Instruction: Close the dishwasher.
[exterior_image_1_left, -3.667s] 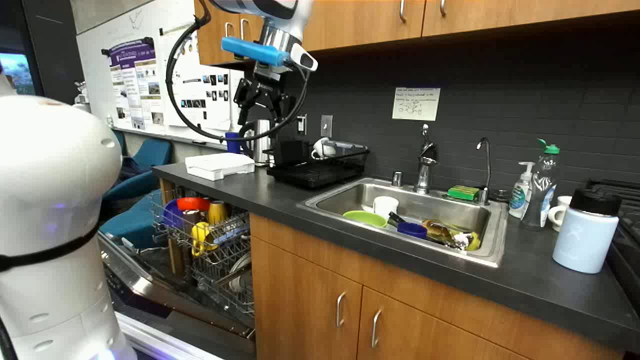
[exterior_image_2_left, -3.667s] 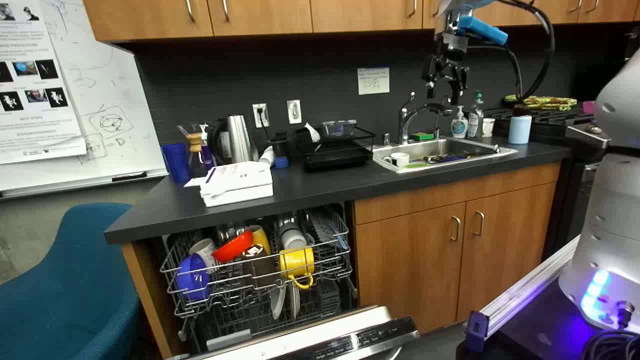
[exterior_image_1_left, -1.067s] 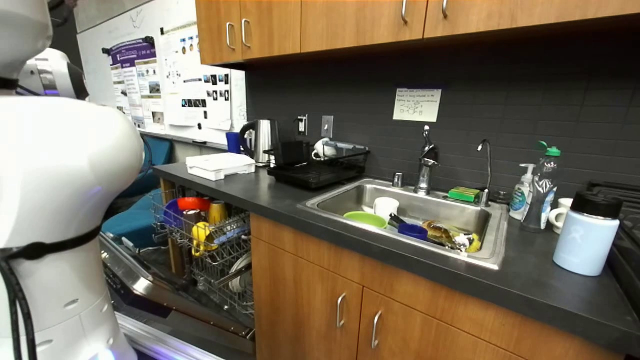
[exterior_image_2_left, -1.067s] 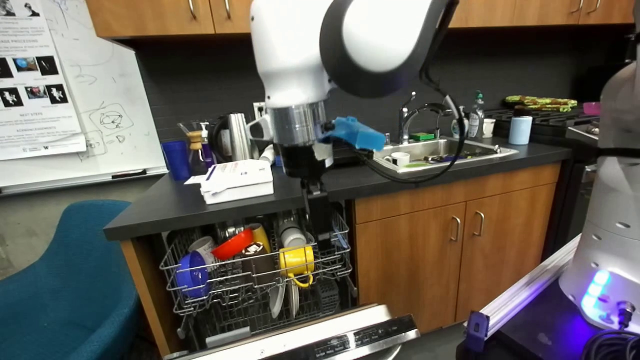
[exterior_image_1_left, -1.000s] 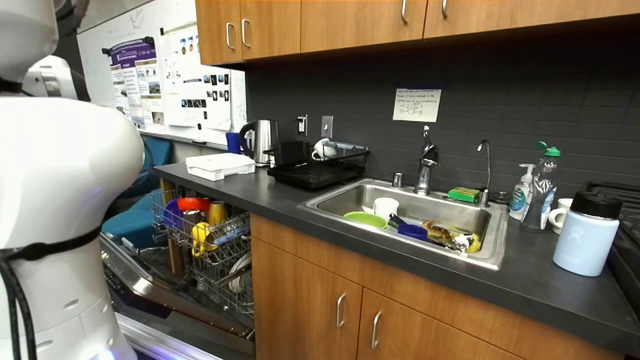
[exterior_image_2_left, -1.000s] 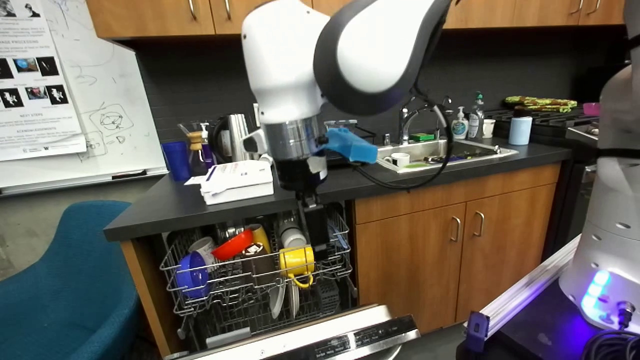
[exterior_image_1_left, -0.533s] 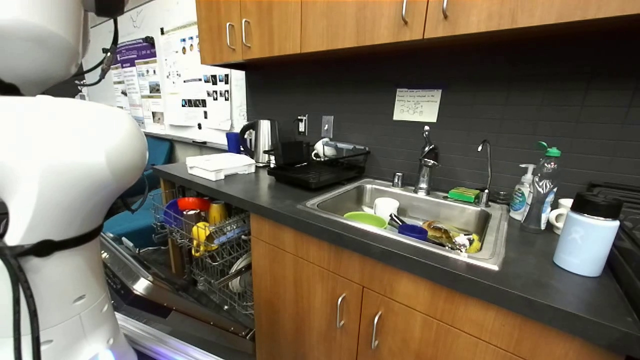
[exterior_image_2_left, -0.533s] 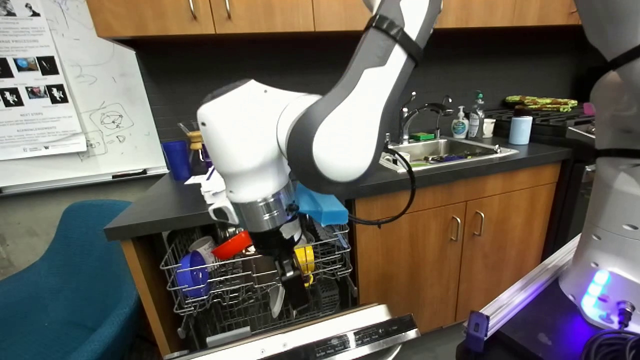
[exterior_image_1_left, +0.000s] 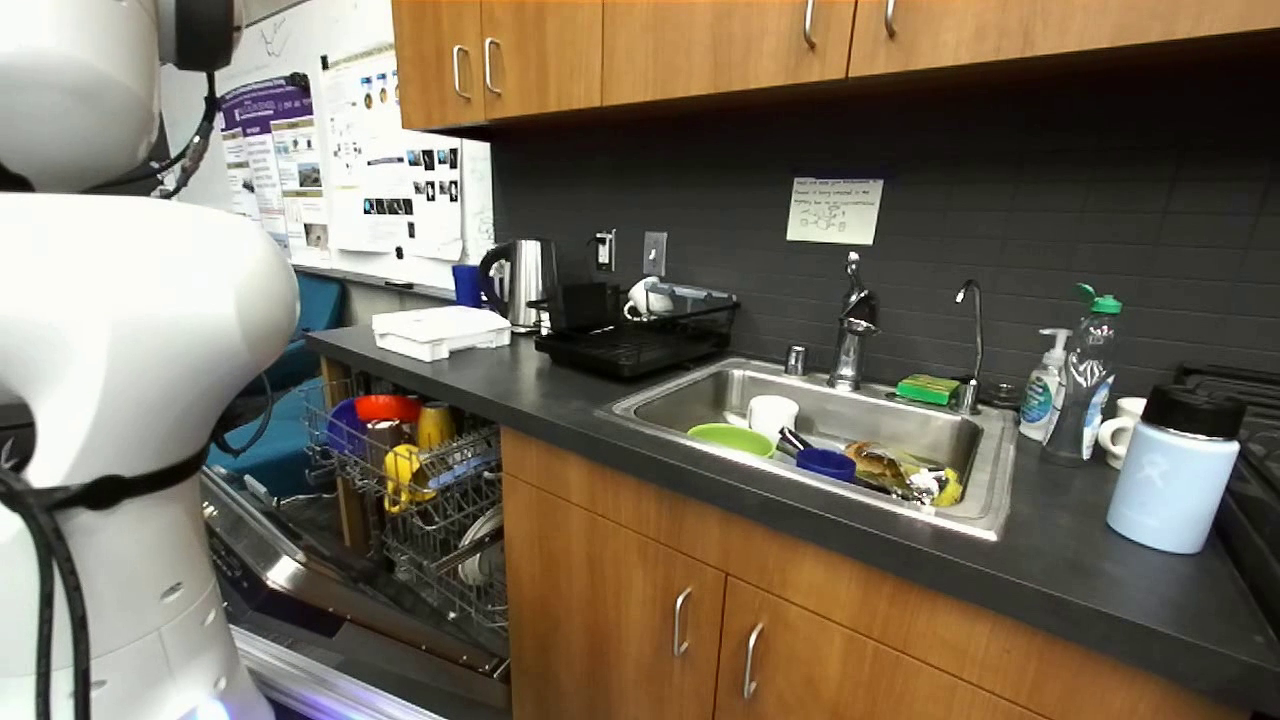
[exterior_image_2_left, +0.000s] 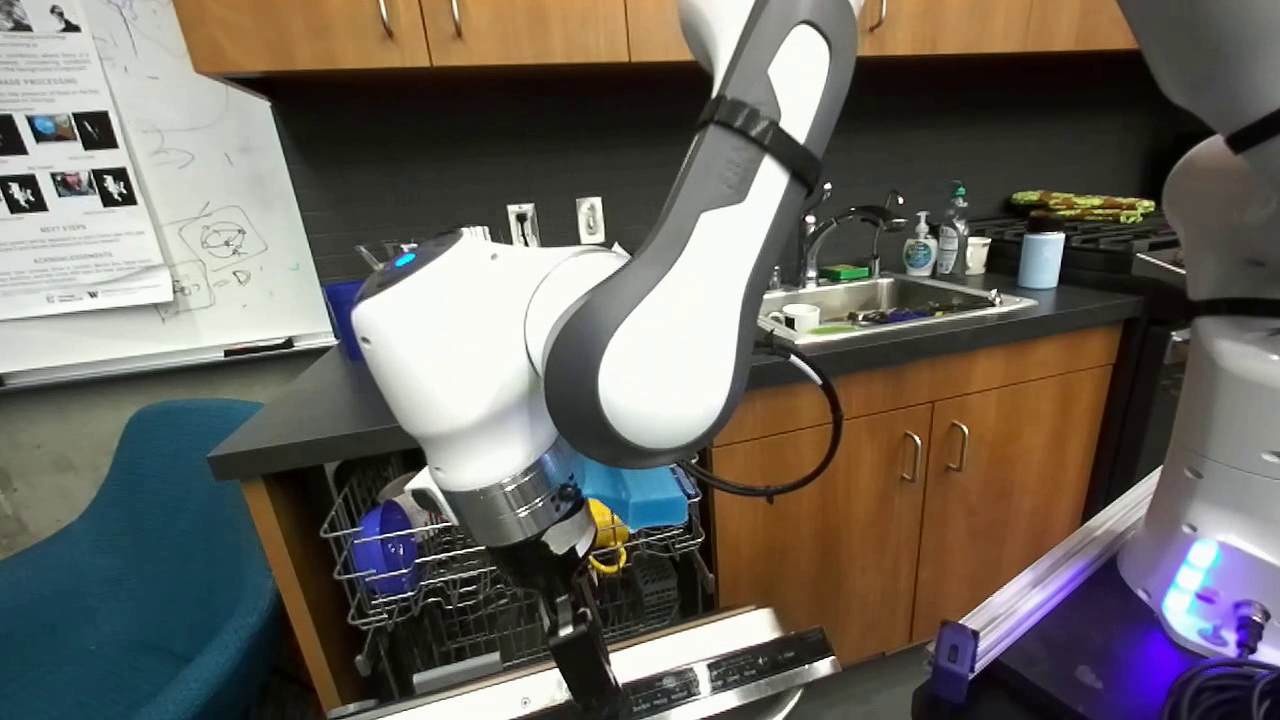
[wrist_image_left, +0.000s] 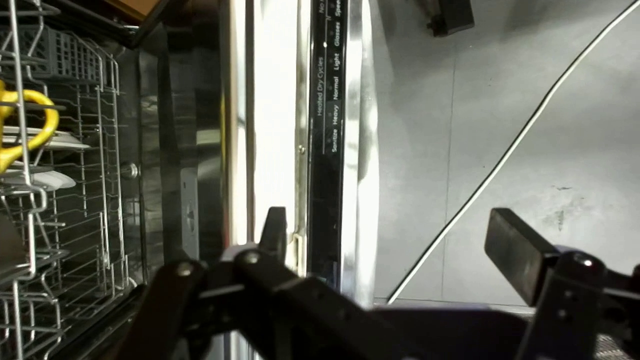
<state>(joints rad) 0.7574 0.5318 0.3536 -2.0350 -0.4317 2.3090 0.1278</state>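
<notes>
The dishwasher stands open under the counter. Its door (exterior_image_2_left: 745, 675) is tilted down, with the black control strip along its upper edge; the door also shows in an exterior view (exterior_image_1_left: 300, 575) and in the wrist view (wrist_image_left: 327, 195). Its upper rack (exterior_image_2_left: 450, 560) holds a blue bowl (exterior_image_2_left: 385, 548) and a yellow mug (exterior_image_2_left: 607, 530). My gripper (exterior_image_2_left: 590, 675) is down at the door's upper edge. In the wrist view my gripper (wrist_image_left: 395, 240) is open, one finger over the door's pale edge, the other over the floor. The control strip lies between the fingers; contact cannot be told.
The counter (exterior_image_2_left: 300, 410) overhangs the racks. A blue chair (exterior_image_2_left: 140, 540) stands beside the dishwasher. Brown cabinet doors (exterior_image_2_left: 820, 520) adjoin it. A metal rail (exterior_image_2_left: 1060, 575) by the robot base lies nearby. A white cable (wrist_image_left: 480, 190) runs across the floor.
My arm has swung from above the sink to the dishwasher, then down past the racks to the door's upper edge. The door and racks have not moved.
</notes>
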